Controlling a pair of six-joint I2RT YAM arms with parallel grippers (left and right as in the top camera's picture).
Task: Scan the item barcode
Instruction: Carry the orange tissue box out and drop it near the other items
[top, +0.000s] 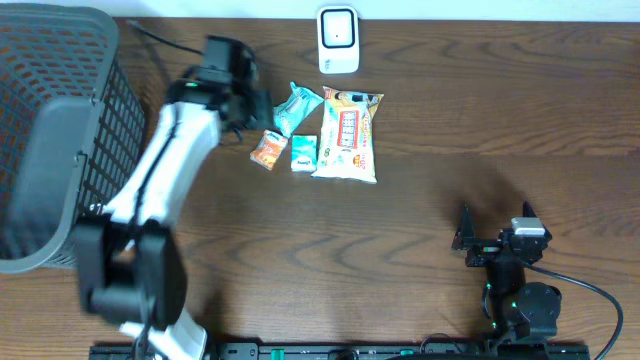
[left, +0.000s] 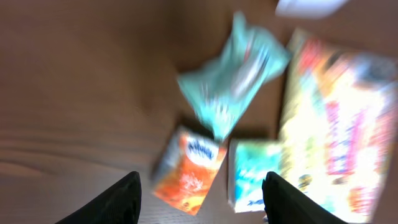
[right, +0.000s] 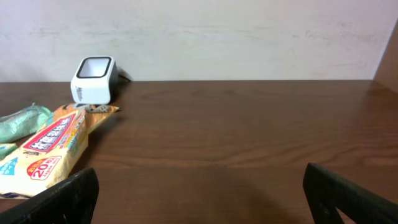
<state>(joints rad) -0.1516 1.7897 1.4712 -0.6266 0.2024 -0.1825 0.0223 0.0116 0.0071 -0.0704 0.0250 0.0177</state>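
Four crinkly plastic packets (top: 345, 133); boxy white scanner (top: 338, 41); dark woodgrain table (top: 470, 120)

The white scanner (top: 338, 40) stands upright behind a teal pouch (top: 297, 108), orange packet (top: 268, 150), small teal packet (top: 304, 153) and large yellow bag (top: 347, 135).

The table (top: 450, 120) is showing dark brown wood with a wavy grain. The basket (top: 60, 60) is showing a dark grey mesh. The scanner (top: 338, 40) is gleaming white around a dark window. The large packet (top: 348, 135) is showing cream and yellow with red lettering, the pouch (top: 297, 108) pale teal, the small packet (top: 268, 150) orange and white, the little pack (top: 304, 153) teal and white. The left arm (top: 170, 150) is showing white with black joints
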